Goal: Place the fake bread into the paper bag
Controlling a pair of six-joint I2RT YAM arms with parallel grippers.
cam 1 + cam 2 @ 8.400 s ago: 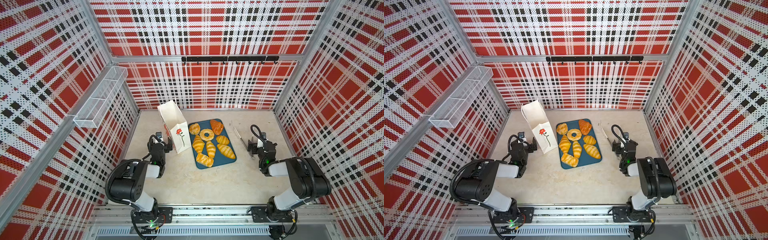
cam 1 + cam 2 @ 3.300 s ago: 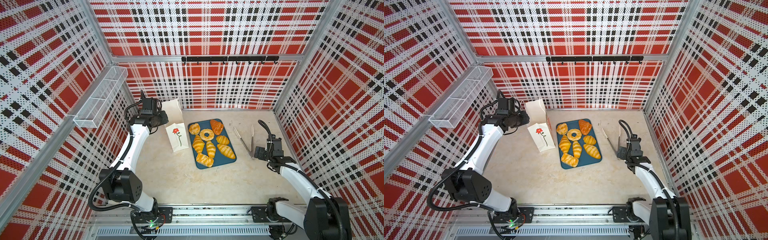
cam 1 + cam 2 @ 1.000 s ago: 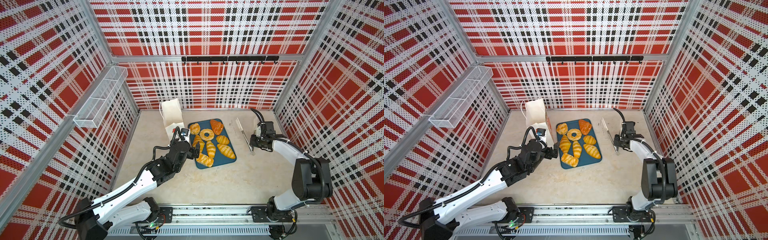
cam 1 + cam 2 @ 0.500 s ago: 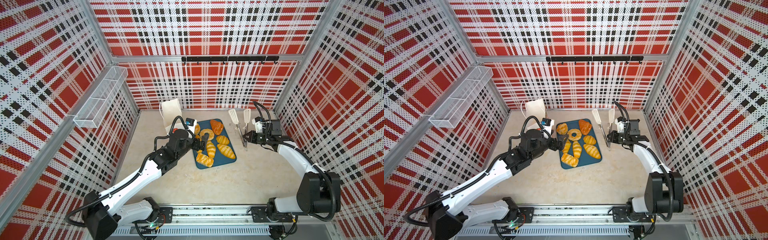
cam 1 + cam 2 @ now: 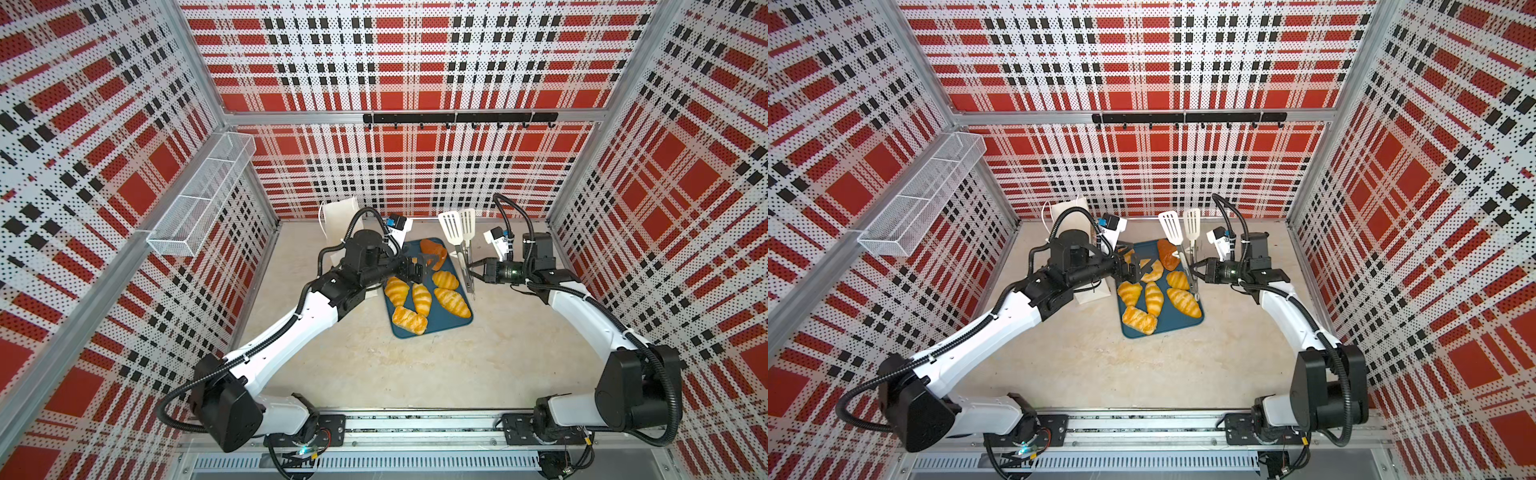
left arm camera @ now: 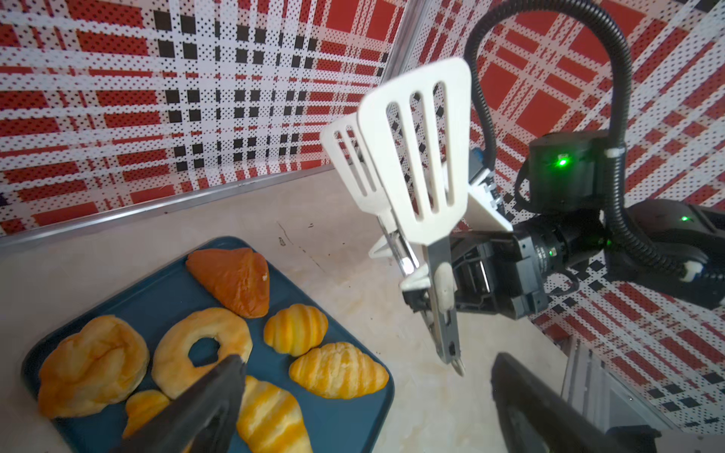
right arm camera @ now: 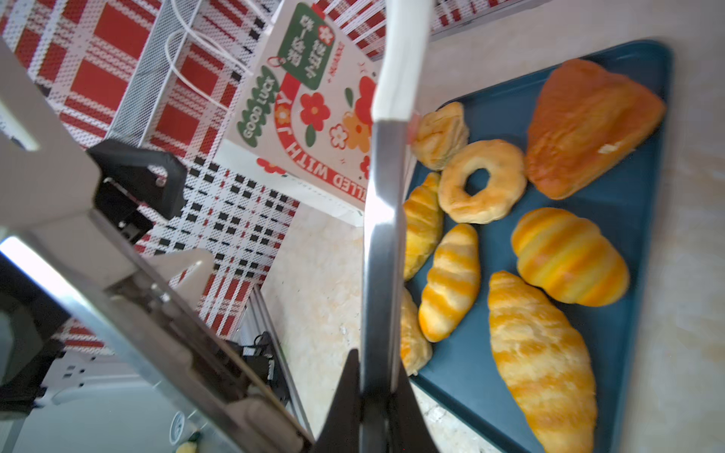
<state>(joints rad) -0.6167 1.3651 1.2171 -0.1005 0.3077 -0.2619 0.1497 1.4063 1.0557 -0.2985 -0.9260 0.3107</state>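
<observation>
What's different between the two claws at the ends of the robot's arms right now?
The left gripper is wide open and empty; the right gripper is shut on white-tipped tongs. The left gripper is over the blue tray; the right gripper is at its edge. Both are black two-finger claws.

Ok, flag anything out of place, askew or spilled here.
The tongs, clamped in the right jaws beside the tray, point their slotted blades upward, away from the fake bread: odd for picking it up. The tray sits skewed to the table edge. Nothing is spilled; all visible bread lies on the tray.
</observation>
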